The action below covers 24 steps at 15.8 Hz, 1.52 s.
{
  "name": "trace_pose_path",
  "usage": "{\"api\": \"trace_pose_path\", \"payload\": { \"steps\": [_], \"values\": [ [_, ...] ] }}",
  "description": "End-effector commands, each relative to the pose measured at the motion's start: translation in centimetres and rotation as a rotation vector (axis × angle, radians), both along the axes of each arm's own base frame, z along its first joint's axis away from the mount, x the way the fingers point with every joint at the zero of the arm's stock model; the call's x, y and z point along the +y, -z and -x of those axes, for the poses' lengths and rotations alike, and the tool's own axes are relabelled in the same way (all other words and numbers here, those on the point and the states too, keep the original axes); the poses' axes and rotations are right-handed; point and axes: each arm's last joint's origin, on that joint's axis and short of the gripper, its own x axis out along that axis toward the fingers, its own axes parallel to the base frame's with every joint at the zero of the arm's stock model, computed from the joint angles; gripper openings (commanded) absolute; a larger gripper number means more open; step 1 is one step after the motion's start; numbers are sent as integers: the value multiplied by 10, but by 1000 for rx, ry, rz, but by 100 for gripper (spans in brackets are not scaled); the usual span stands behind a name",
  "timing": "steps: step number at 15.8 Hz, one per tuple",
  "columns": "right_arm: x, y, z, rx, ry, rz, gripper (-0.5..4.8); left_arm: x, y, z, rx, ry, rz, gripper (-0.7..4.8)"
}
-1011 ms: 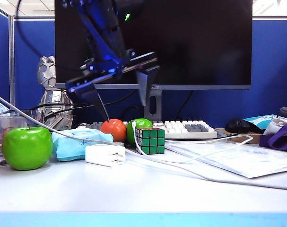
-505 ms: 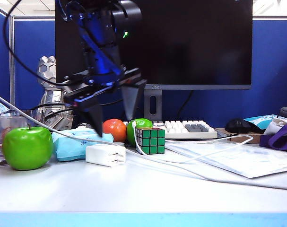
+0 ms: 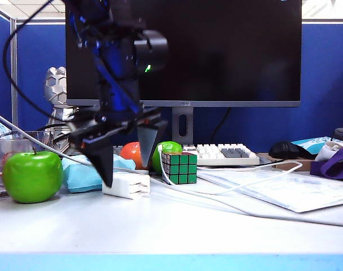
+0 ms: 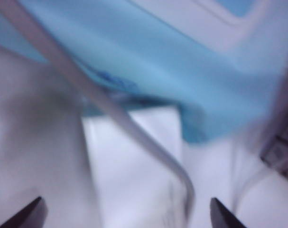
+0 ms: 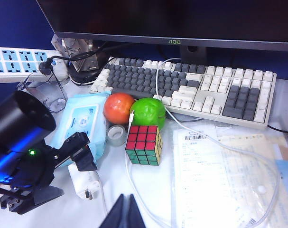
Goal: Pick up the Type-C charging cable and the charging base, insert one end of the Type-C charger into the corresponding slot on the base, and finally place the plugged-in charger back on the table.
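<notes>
While my left gripper [image 3: 124, 162] hangs with fingers spread wide astride the charging base [image 3: 126, 185], which lies on the table [image 3: 171, 231] beside the blue wipes pack [image 3: 83, 172], I judge it set for a grasp. Rightward, the Type-C charging cable [image 3: 228, 192] trails past the Rubik's cube [image 3: 179, 167]. My right gripper [image 5: 127, 211] waits high above, fingers pressed together, holding nothing.

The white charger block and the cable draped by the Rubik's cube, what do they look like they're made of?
The charging base, under the open left tool, looks like hard white plastic: smooth faces, rounded edges, soft sheen. The Type-C charging cable seems rubbery glossy plastic, since it bends in loose curves beside the Rubik's cube. The right tool, shut, hangs above the table.
</notes>
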Motion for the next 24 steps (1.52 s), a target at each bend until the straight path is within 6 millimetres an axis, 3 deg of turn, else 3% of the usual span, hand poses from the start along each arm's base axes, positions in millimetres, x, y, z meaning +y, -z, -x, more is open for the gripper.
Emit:
{"api": "trace_pose_path", "payload": {
  "steps": [1,8,10,12,15,16,24],
  "values": [
    [0,-3,0,-19,-4,-3,-6,2,6,-3,13,-16,-10,479],
    [0,-3,0,-19,-2,-3,-6,0,23,-7,56,-13,-24,479],
    [0,-3,0,-19,-2,-3,-6,2,28,-6,93,12,-36,392],
    [0,-3,0,-19,-2,-3,-6,3,27,-5,100,85,-67,238],
    [0,-3,0,-19,-2,-2,-6,5,25,-3,125,247,-106,138],
    [0,-3,0,-19,-2,-2,-6,5,23,-2,117,288,-117,117],
    [0,-3,0,-19,-2,-2,-6,14,-43,12,-105,775,-224,115]
  ]
}}
